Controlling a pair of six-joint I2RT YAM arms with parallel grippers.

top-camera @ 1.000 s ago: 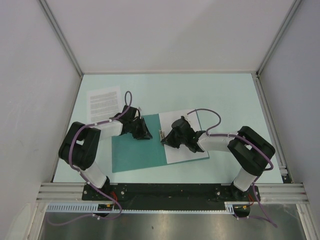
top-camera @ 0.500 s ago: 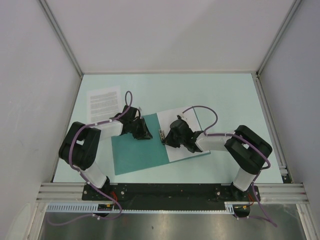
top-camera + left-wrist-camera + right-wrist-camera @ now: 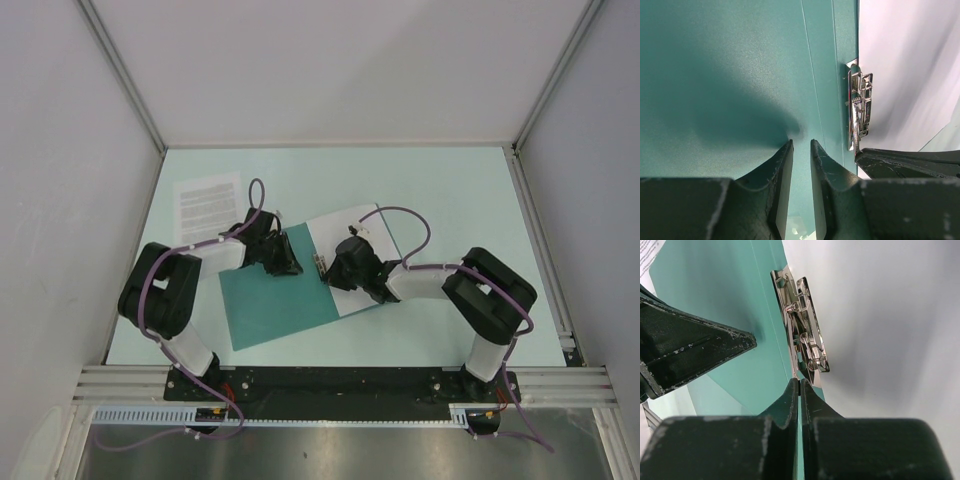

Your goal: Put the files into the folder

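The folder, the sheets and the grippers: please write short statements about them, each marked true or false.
1. The printed sheet lies on the table, outside the folder. True.
2. The folder is closed. False: it lies open, a metal clip at its spine.
3. A blank white sheet lies on the open folder's right half. True.
4. The right gripper is wide open. False: it is shut.
5. The left gripper holds the printed sheet. False: it holds nothing, over the folder's teal half.

A robotics lab cell: white panel walls (image 3: 330, 70), aluminium rails (image 3: 120, 384), mint tabletop (image 3: 450, 190)
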